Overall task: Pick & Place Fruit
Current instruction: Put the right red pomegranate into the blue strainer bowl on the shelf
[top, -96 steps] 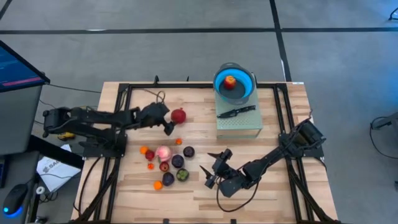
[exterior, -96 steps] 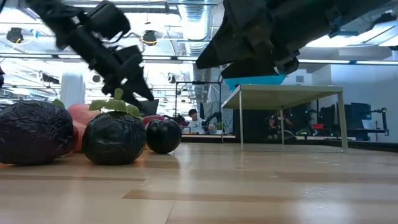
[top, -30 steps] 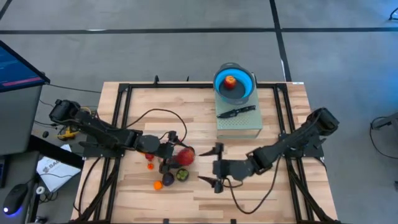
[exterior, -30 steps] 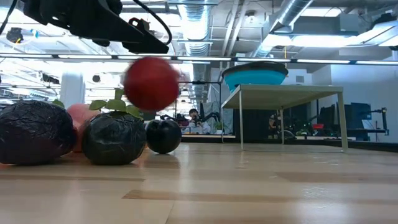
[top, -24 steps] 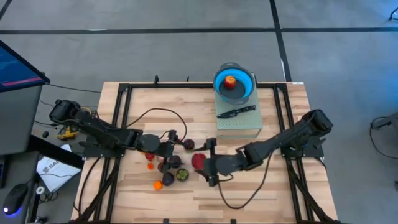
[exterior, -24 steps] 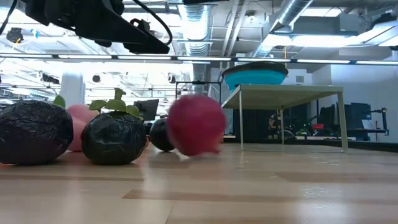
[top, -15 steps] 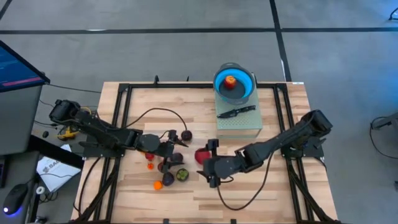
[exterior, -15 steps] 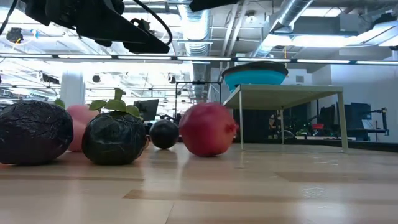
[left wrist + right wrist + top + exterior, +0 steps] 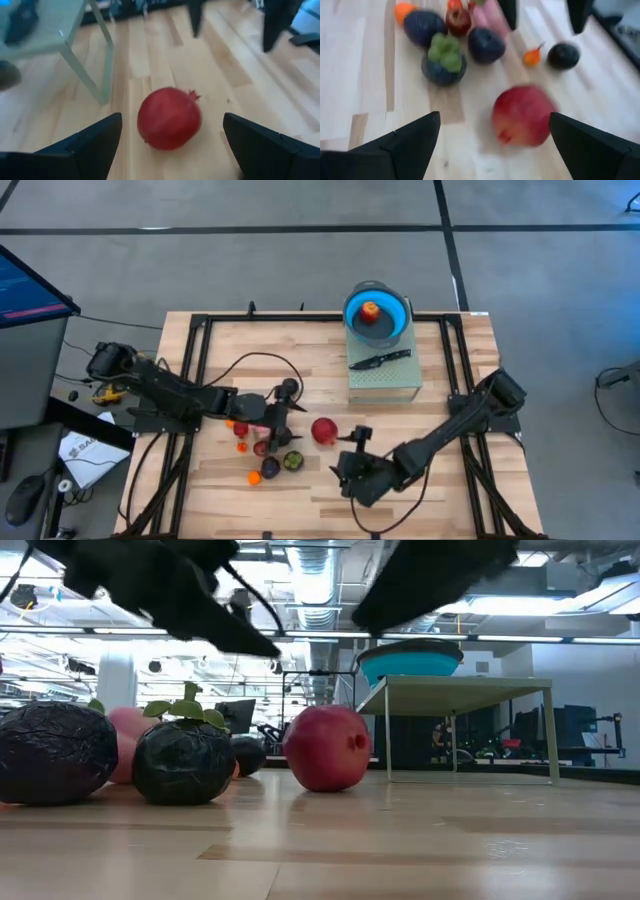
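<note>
A red pomegranate rests on its side on the wooden table, apart from the other fruit; it also shows in the low view. To its left lies the cluster of dark purple, pink, red and orange fruit. One small dark fruit sits alone farther back. My left gripper hovers open over the cluster's far side and faces the pomegranate. My right gripper is open just right of and nearer than the pomegranate, touching nothing.
A blue bowl holding one red-yellow fruit stands on a grey-green raised stand at the far right, with a black knife beside it. Black frame rails border the table. Bare wood lies along the near edge.
The pomegranate fell from beside my left gripper, rolled right across the table and came to rest just right of the cluster. The small dark fruit rolled toward the far edge. My right gripper reached up to the pomegranate, then drew back toward the near edge.
</note>
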`<state>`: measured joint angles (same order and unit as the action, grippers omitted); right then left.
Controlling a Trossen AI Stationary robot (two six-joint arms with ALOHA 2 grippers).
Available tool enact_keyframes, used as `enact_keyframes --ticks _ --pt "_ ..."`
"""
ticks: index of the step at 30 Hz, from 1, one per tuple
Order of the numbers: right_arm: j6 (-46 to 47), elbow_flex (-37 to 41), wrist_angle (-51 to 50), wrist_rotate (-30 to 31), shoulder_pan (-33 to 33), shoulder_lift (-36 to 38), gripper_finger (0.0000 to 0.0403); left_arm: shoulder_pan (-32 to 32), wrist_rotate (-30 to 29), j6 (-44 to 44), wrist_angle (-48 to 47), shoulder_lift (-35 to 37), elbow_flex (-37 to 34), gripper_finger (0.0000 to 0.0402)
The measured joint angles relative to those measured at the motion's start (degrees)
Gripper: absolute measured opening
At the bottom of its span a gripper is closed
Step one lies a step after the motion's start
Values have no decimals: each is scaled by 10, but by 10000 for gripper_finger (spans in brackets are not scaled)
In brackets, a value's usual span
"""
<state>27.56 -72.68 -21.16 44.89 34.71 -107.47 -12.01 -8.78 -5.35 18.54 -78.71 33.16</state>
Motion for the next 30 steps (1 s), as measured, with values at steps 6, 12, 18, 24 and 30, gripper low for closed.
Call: enact_keyframes --ticks 6,12,18,24,30 --pt "129 0 6 43 1 -75 355 54 97 -21 8 -95 33 341" --pt "218 1 6 107 -8 -124 349 77 174 -47 12 -154 50 341" --pt "236 1 7 117 -37 -138 350 79 198 -52 29 -175 51 341" --pt "216 0 7 118 -57 -137 349 80 195 -52 39 -178 51 341" --pt "190 1 7 115 -72 -136 356 80 191 -51 44 -178 51 341"
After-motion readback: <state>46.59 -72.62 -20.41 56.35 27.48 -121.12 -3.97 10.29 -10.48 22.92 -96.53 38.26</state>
